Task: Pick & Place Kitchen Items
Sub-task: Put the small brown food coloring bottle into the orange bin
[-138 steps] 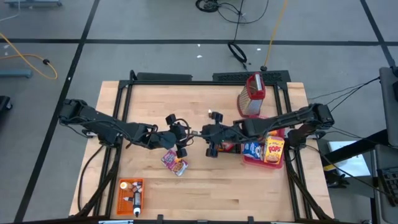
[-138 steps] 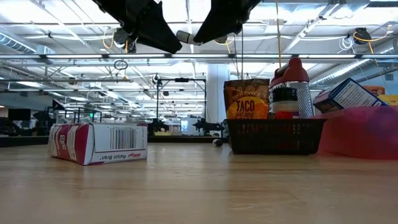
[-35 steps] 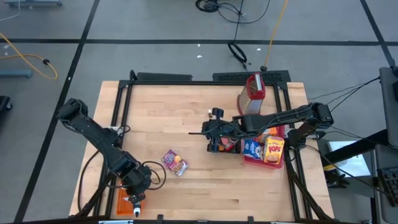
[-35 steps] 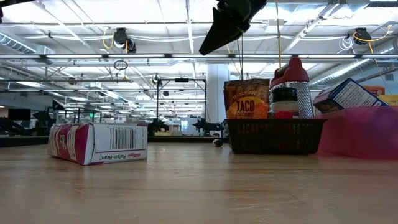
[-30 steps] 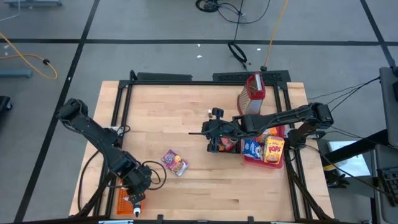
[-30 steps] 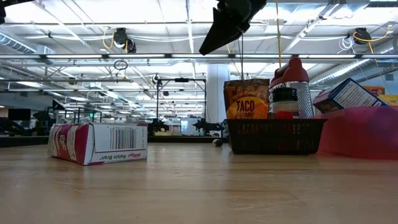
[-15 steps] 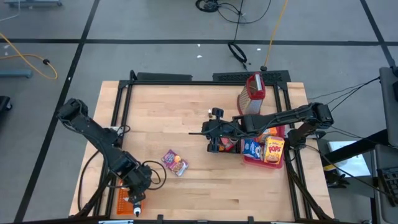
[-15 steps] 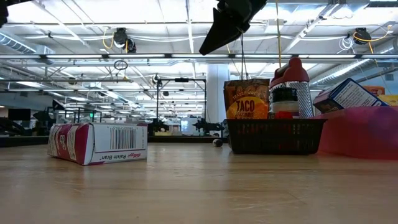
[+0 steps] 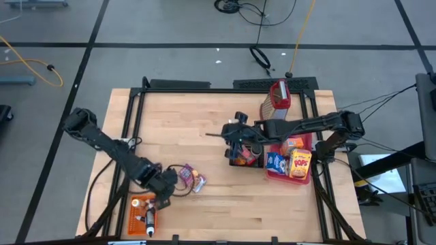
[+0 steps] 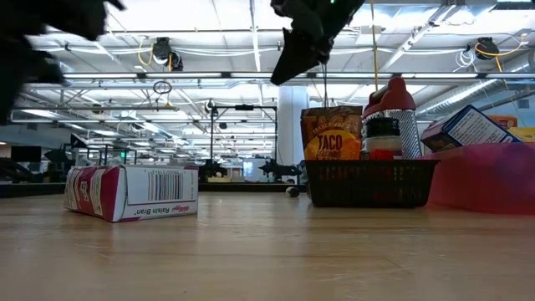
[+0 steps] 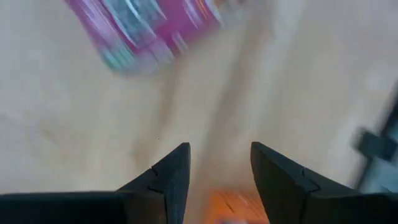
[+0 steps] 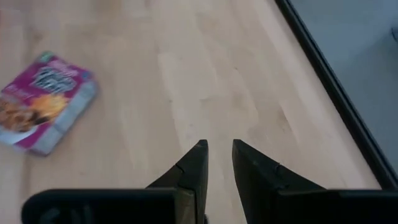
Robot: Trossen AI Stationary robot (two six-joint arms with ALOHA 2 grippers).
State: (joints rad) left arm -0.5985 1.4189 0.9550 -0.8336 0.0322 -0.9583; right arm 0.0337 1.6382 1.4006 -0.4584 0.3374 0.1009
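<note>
A purple cereal box (image 9: 192,179) (image 10: 129,192) lies flat on the wooden table left of centre. My left gripper (image 9: 174,181) (image 11: 217,152) hovers open just beside it, between the box (image 11: 143,28) and the orange crate (image 9: 143,211). My right gripper (image 9: 230,139) (image 12: 219,144) hangs above the table's middle with only a narrow gap between its fingers, the purple box (image 12: 43,109) well ahead of it. Both grippers hold nothing. Blue (image 9: 276,162) and yellow (image 9: 300,163) boxes lie in the red tray (image 9: 289,175).
The black mesh basket (image 10: 368,180) (image 9: 245,158) under my right arm holds a Taco packet (image 10: 332,134) and a bottle. A red-topped metal grater (image 9: 276,103) stands near the far edge. The orange crate holds small bottles. Bare wood lies between the box and the basket.
My left gripper has swung quickly from above the orange crate at the near-left corner toward the purple box, and now shows blurred at the low view's top left. My right gripper has shifted a little toward the far edge. The box has stayed put.
</note>
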